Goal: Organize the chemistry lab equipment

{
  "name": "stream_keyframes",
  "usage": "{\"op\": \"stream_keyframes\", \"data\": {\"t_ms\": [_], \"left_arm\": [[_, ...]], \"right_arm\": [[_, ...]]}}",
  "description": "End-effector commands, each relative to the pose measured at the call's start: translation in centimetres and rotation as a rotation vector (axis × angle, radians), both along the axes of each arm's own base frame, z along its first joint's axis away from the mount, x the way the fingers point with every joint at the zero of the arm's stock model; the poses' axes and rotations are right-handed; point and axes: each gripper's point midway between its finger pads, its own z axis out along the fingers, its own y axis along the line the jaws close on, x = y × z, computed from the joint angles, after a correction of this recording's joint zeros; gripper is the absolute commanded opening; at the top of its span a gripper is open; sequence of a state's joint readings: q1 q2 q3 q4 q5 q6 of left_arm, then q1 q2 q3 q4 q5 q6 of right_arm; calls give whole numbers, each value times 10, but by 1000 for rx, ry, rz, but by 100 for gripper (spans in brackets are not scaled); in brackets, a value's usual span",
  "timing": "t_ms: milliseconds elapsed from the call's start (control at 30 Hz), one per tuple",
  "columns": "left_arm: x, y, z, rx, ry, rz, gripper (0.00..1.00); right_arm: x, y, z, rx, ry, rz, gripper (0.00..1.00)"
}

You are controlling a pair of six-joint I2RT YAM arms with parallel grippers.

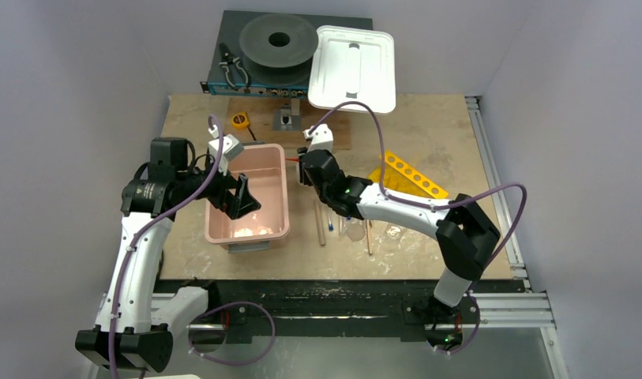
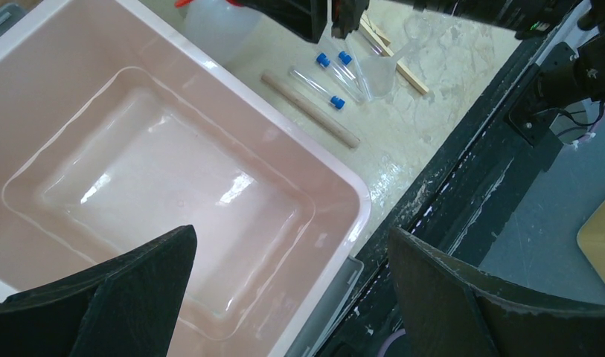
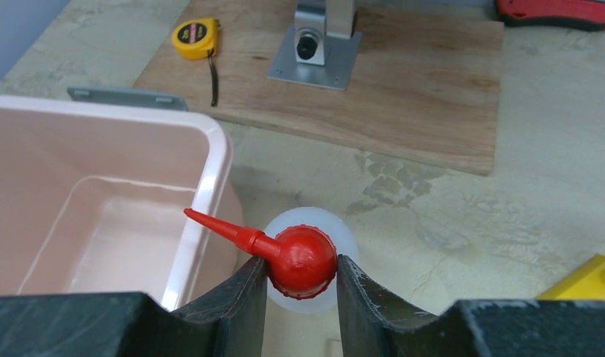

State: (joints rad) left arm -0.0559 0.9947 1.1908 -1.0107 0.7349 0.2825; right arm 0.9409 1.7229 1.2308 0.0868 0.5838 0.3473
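Pink bin [image 2: 284, 141]: smooth, glossy plastic with bright highlights. 
squeeze bottle [image 3: 303, 260]: shiny red plastic cap and spout, translucent white body. 
wooden stick [image 2: 310, 109]: bare, matt wood. 
tubes [image 2: 314, 85]: clear, with blue plastic caps. 
table [image 3: 470, 216]: mottled, matt. 
Far board [image 3: 403, 82]: matt, grained wood.

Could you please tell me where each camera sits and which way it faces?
Top external: above, behind the bases, looking down on the beige table; both arms show.
Left wrist: over the pale pink plastic tub, looking down; open left claw.
Right wrist: low, facing the far edge; right claw gripping the red-spouted white squeeze bottle.
Wrist views share the tub.
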Motion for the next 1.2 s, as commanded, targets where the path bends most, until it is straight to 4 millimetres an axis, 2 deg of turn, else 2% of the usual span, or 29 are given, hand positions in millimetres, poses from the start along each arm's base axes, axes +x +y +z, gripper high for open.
{"op": "stream_keyframes", "data": {"t_ms": [0,367,467,533,633,733,833,933,1167], "left_arm": [[3,-1,7,8,-63,-24,100],[2,0,8,18,-72,-24,100],[2,0,7,19,-70,-27,100],[3,0,6,20,-64,-26,100],[4,0,6,20,-65,-25,100],[4,0,7,20,-71,-25,100],[5,1,9,19,-75,-22,100],[6,0,10,15,-74,-19,100],[8,-1,1,10,-58,-24,100]], "right_arm": [[10,-12,30,78,-30,-35,22],[24,-10,0,50,47,-28,24],[26,-10,-1,52,64,-29,33],[27,-8,1,51,68,-30,48],[26,-13,3,32,80,-37,63],[25,-19,15,34,73,-47,68],[19,-30,36,44,61,-59,66],[8,-43,44,52,64,-61,62],[-10,-79,13,2,135,-102,59]]}}
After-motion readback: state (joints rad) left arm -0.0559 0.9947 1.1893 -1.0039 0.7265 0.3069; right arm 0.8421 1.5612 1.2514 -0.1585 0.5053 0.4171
